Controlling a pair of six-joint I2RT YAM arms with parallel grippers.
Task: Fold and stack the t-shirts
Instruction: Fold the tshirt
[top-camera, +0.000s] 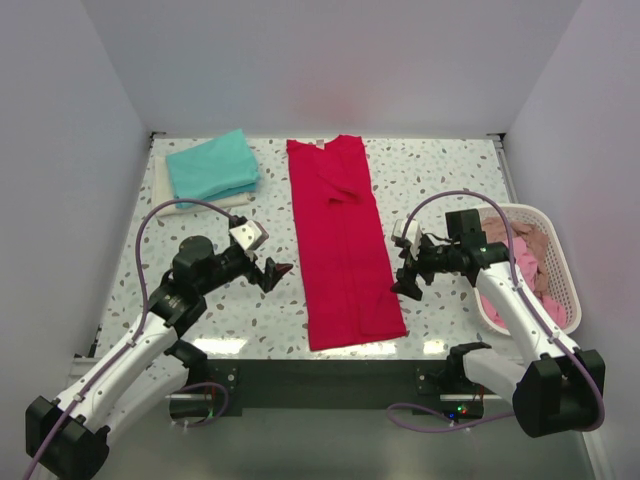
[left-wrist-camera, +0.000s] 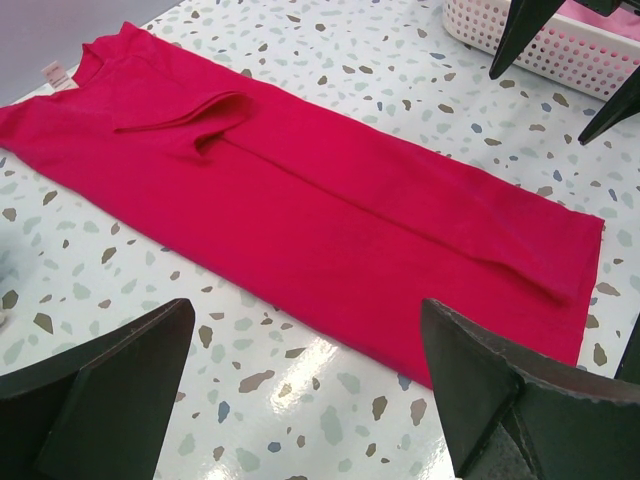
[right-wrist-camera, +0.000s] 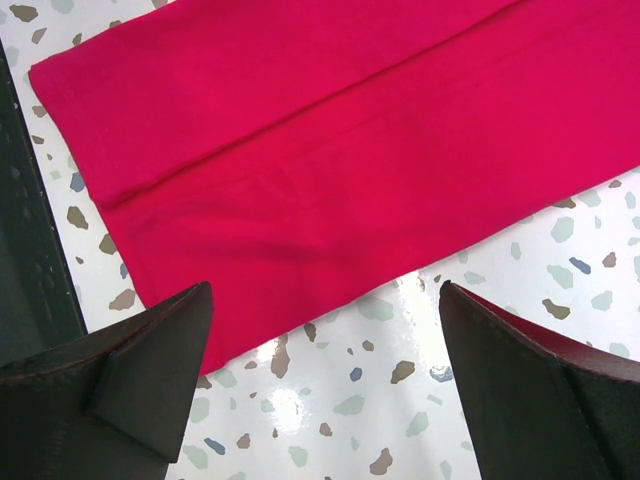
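Table (top-camera: 440, 170) with one red tee (top-camera: 340, 250), one teal tee (top-camera: 212, 165), one cream tee (top-camera: 170, 205)

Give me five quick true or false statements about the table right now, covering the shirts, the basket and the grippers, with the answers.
1. The red t-shirt lies as a long narrow strip in the middle of the table. True.
2. The left gripper is shut on the red t-shirt. False: it is open and empty, to the left of the shirt.
3. The teal t-shirt lies folded on top of a cream t-shirt. True.
4. The basket is empty. False: pink t-shirts lie in it.
5. The right gripper is open, on the red t-shirt's right side. True.
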